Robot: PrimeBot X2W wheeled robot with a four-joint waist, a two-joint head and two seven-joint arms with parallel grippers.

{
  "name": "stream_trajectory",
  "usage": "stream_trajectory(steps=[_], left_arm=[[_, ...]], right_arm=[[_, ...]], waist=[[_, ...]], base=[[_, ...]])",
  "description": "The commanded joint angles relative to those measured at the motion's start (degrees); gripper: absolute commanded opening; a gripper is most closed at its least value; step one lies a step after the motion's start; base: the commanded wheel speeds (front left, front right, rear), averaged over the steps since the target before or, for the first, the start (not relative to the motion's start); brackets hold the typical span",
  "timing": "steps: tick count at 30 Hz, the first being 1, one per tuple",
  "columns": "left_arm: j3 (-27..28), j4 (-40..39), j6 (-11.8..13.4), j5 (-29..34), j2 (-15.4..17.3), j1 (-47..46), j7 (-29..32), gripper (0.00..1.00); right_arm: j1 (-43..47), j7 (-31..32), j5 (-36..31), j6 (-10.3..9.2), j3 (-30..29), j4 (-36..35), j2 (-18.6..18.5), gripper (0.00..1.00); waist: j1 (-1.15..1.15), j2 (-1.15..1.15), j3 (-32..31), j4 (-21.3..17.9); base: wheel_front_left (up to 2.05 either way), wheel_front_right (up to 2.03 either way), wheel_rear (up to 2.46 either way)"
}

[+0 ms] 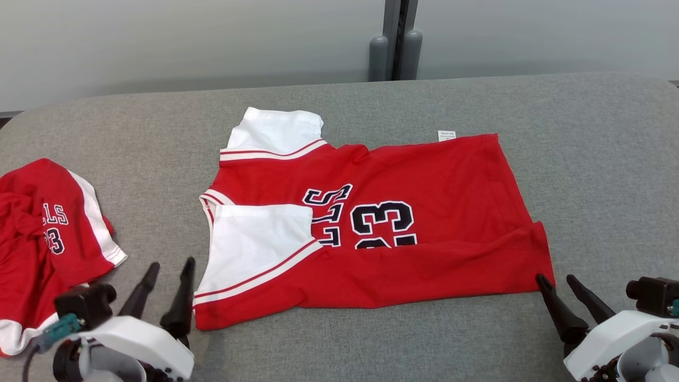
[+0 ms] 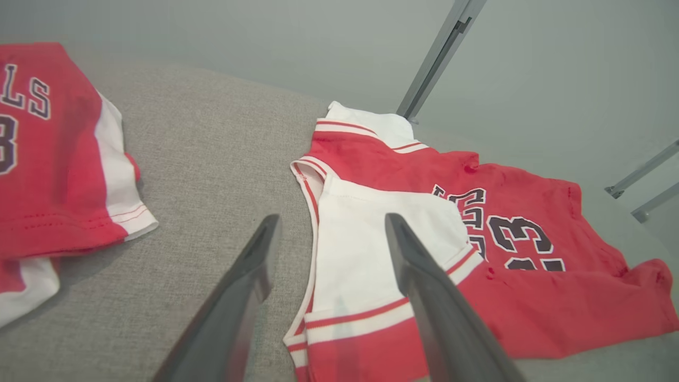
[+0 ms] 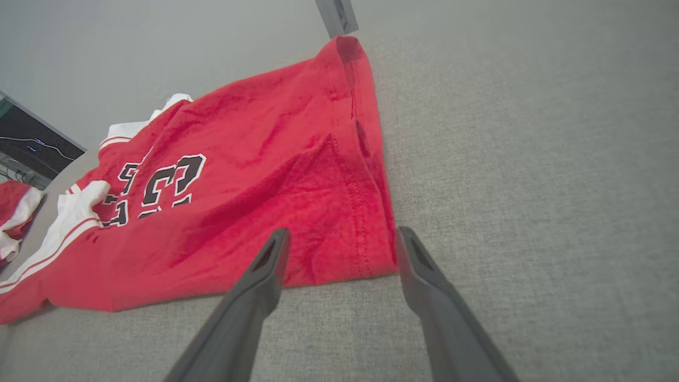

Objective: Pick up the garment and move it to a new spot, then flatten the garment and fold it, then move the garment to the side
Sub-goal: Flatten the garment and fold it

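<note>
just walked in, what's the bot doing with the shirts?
It is partway through folding a red jersey laid out on the grey table. The near sleeve and the near long edge are folded in over the lettering. Both tools are open and hold nothing: the left tool sits by the sleeve-end near corner, the right tool at the hem-end near corner. A second red garment lies crumpled at the table's left.

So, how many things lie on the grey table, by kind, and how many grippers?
Red-and-white garments: 2, the spread garment and the crumpled garment at the left
Grippers: 2, left gripper and right gripper, both open
Total: 4
</note>
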Motion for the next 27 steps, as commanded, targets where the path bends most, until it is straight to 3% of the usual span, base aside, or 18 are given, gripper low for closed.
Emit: stream_trajectory(steps=[1, 19, 27], left_arm=[[0.02, 0.33, -0.09, 0.32, -0.01, 0.57, -0.16, 1.0], [-5.18, 9.82, -2.45, 0.18, -4.08, -1.35, 5.53, 1.0], [-6.75, 11.22, -3.62, -0.51, -5.14, -2.2, 8.38, 1.0]], right_arm=[[0.11, 0.13, -0.43, 0.03, -0.25, 0.11, -0.03, 1.0], [-5.14, 1.67, -3.64, 0.03, -3.41, 8.82, 2.5, 1.0], [-6.93, 6.07, -2.07, 0.03, -3.69, 11.66, 3.99, 1.0]], waist=[[0.0, 0.0, 0.03, 0.01], [0.0, 0.0, 1.01, 0.83], [0.0, 0.0, 1.57, 0.92]], base=[[0.0, 0.0, 0.0], [0.0, 0.0, 0.0], [0.0, 0.0, 0.0]])
